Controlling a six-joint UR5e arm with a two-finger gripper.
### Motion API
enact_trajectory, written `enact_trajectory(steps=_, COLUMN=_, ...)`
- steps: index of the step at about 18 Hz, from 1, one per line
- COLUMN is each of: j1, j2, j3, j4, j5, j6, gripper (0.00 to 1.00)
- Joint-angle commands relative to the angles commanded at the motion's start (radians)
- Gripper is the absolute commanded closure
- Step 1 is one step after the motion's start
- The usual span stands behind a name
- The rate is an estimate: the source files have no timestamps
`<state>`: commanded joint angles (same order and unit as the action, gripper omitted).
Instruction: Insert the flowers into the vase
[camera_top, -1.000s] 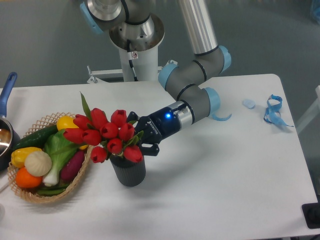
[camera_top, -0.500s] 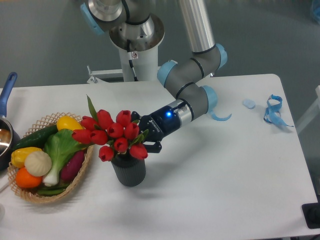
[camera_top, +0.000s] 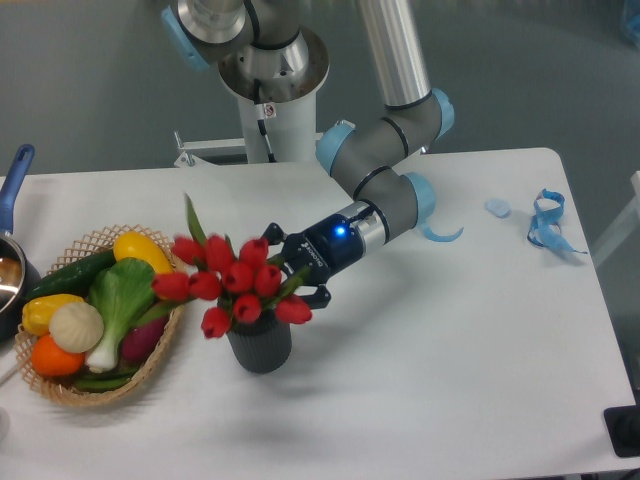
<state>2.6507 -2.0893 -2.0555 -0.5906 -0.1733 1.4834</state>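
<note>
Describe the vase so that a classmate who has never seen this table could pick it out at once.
Start at the wicker basket of produce on the table's left side and look just right of it. There the vase stands under the red tulips, a short dark grey ribbed cylinder, unlike the woven, tan basket.

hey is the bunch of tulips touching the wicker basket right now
Cannot tell. In the fixed camera view the tulips overlap the wicker basket rim at their left edge, but blooms are motion-blurred and no contact or gap shows plainly.
</note>
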Motion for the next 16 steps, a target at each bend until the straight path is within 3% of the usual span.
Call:
enact_trajectory(steps=3, j1=0.008, j2=0.005, j3=0.0, j4=0.0, j5=0.0, j6=-0.002, gripper=0.17)
enact_trajectory(steps=4, j1=0.009, j2=0.006, j3=0.0, j4=0.0, j5=0.0, j6=-0.002, gripper=0.03)
enact_trajectory(steps=5, j1=0.011, j2=0.008, j3=0.0, j4=0.0, j5=0.0, j6=-0.002, gripper=0.0)
enact_trajectory(steps=8, j1=0.023, j2=0.024, j3=-0.003, j4=0.002, j5=0.005, j6=0.002, gripper=0.0)
enact_trajectory(steps=12, j1=0.087, j2=0.098, j3=-0.003, j4=0.0, j5=0.136, j6=-0.008, gripper=0.0)
enact_trajectory(steps=16, j1=0.139, j2=0.146, j3=0.002, j4=0.0, j5=0.187, j6=0.002, gripper=0.0)
